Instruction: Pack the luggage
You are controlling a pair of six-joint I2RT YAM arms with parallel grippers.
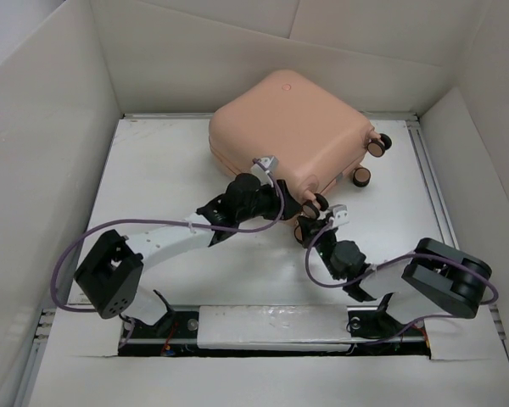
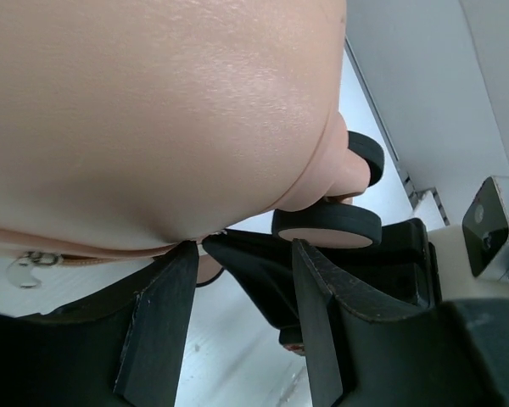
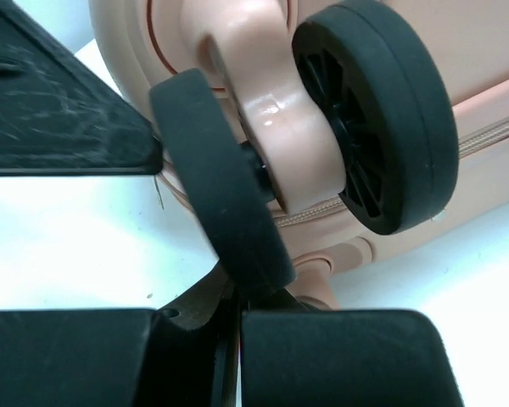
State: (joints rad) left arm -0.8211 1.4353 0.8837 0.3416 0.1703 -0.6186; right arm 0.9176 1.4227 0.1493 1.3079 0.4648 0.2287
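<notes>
The luggage [image 1: 293, 127], a closed salmon-pink hard-shell suitcase, lies flat at the back middle of the table. It fills the top of the left wrist view [image 2: 153, 110]. My left gripper [image 1: 284, 197] is open, its fingertips [image 2: 174, 280] against the case's near lower edge, nothing gripped between them [image 2: 242, 254]. My right gripper [image 1: 312, 222] is shut right below a near corner wheel [image 3: 229, 203] of the case, its tips [image 3: 237, 297] touching the wheel's black tyre. The same wheel shows in the left wrist view [image 2: 327, 225].
White walls [image 1: 59, 153] box the table in on the left, back and right. Two more wheels [image 1: 377, 144] stick out at the case's right side. A metal zipper pull [image 2: 21, 271] hangs at the case's seam. The two grippers sit close together.
</notes>
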